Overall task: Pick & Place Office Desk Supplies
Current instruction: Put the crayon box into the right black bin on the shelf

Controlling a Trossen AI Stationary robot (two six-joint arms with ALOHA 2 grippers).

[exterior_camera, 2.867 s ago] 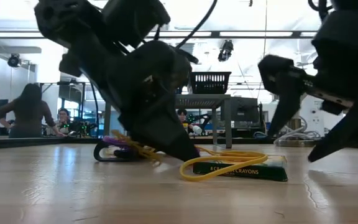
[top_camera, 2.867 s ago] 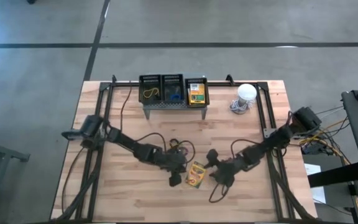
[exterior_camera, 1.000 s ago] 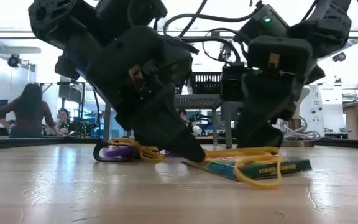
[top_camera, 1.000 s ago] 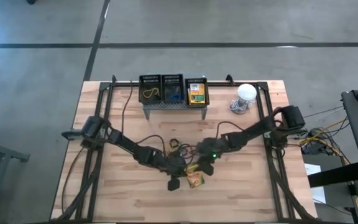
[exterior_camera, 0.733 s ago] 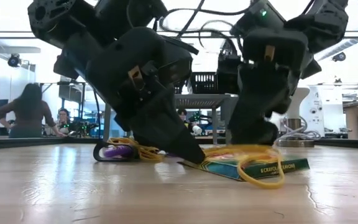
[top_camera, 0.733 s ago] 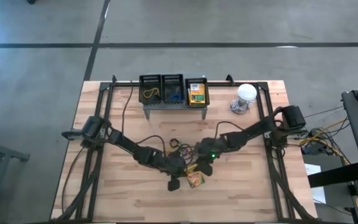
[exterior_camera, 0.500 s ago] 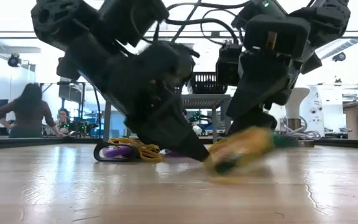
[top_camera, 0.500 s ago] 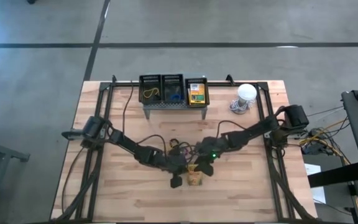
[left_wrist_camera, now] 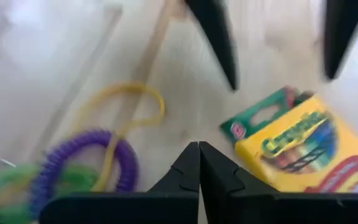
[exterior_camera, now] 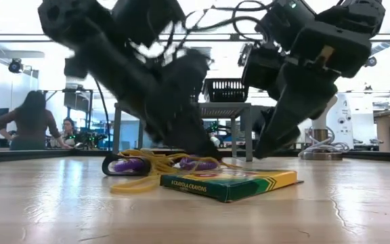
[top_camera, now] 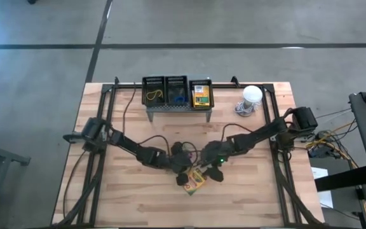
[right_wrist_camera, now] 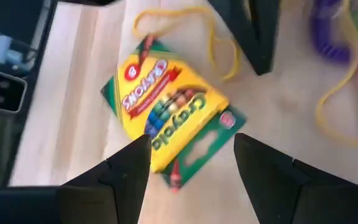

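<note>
Wooden table (top_camera: 246, 191), crayon box (top_camera: 195, 180) flat, left claw (left_wrist_camera: 199, 149) together, right claw (right_wrist_camera: 191, 152) apart, blurry people behind.

On the tabletop (top_camera: 126, 191) the left claw (top_camera: 184, 175) and right claw (top_camera: 212, 172) meet over a crayon box (top_camera: 195, 182) near the front, while a three-bin tray (top_camera: 177, 93) and white dome (top_camera: 252, 95) sit at the back

Left end effector (left_wrist_camera: 199, 163) closed; right end effector (right_wrist_camera: 191, 163) spread, empty.
</note>
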